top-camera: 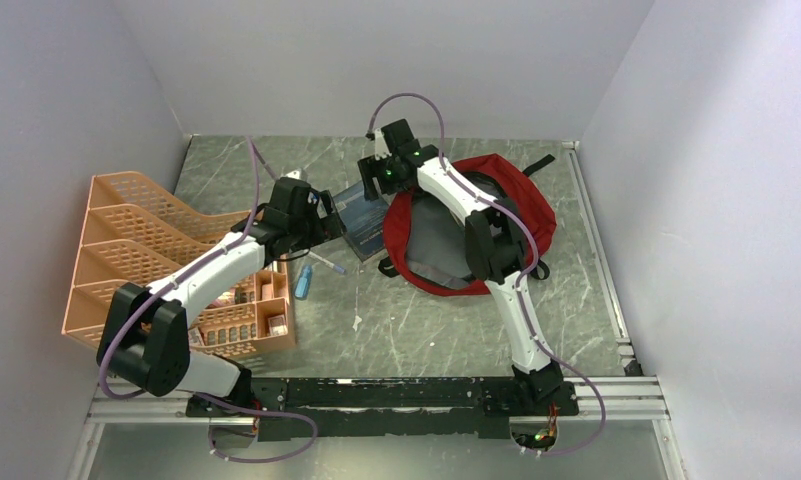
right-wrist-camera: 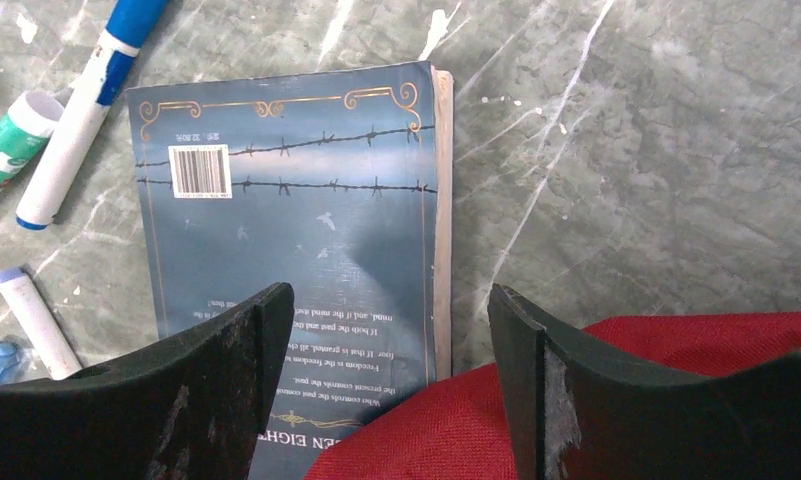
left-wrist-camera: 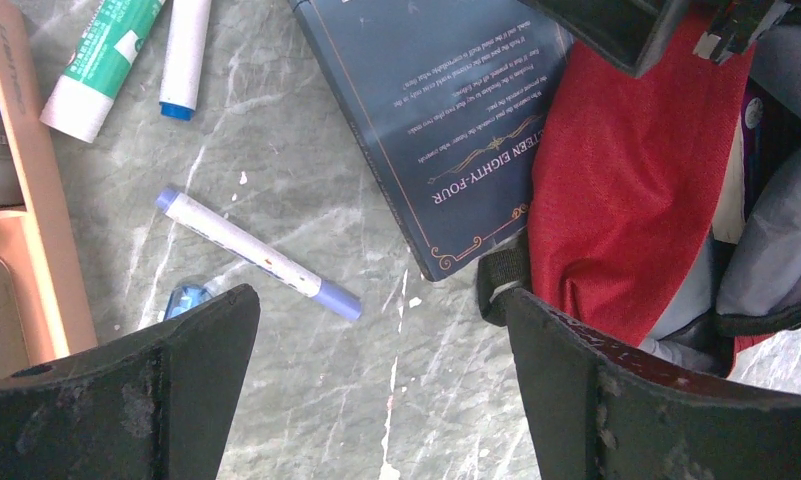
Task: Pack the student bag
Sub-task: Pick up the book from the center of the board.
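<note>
Right gripper (right-wrist-camera: 386, 305) is closing, empty, over the blue book (right-wrist-camera: 296, 200) touching the open student bag (top-camera: 531, 200) right of centre — left gripper (left-wrist-camera: 381, 305) wide open, also empty — so packing that book looks next, needing a pinch on its edge.

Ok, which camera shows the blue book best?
Right wrist view: the blue book shows most of its cover, barcode plain. The left wrist view catches one corner touching the student bag; the top view only a small, part-hidden patch.
</note>
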Robot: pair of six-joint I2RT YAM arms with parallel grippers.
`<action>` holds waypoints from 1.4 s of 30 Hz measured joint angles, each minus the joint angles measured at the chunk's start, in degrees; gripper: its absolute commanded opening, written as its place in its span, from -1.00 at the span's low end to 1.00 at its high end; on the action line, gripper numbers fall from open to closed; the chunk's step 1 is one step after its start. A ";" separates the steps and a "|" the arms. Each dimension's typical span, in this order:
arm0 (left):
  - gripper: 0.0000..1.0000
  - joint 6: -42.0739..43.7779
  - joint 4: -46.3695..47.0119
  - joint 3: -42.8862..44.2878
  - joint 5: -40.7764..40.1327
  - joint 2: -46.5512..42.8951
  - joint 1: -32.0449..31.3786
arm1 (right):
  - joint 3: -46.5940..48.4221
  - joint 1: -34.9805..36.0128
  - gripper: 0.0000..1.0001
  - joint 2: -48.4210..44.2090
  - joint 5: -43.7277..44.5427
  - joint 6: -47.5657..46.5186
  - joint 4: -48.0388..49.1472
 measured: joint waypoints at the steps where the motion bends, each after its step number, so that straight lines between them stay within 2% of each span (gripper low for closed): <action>1: 0.96 0.00 0.00 0.00 0.13 0.00 0.00 | 0.04 -0.07 0.47 0.17 -0.17 0.04 0.02; 10: 0.96 0.39 0.02 -0.31 0.92 0.00 0.02 | 0.22 -1.55 0.33 4.13 -3.52 0.70 0.50; 17: 0.96 0.59 0.02 -0.31 1.68 -0.02 0.02 | 0.33 -1.73 0.12 4.31 -5.79 0.63 0.48; 26: 0.96 1.07 0.48 -0.13 3.15 0.66 0.22 | 0.31 -1.92 0.01 5.03 -9.25 0.44 0.66; 31: 0.96 1.18 1.57 1.09 4.52 3.32 0.63 | 0.31 -2.56 -0.38 5.09 -9.46 0.90 0.92; 35: 0.96 1.03 2.91 1.86 5.44 5.97 0.85 | -0.83 -4.26 -0.82 4.87 -10.75 3.15 2.73; 39: 0.96 0.55 4.42 3.04 6.47 9.33 1.18 | -5.22 -6.23 -1.00 3.63 -15.23 5.90 7.50; 42: 0.96 -0.26 5.66 4.48 7.52 12.79 1.44 | -7.56 -7.23 -1.00 3.19 -18.18 7.26 10.51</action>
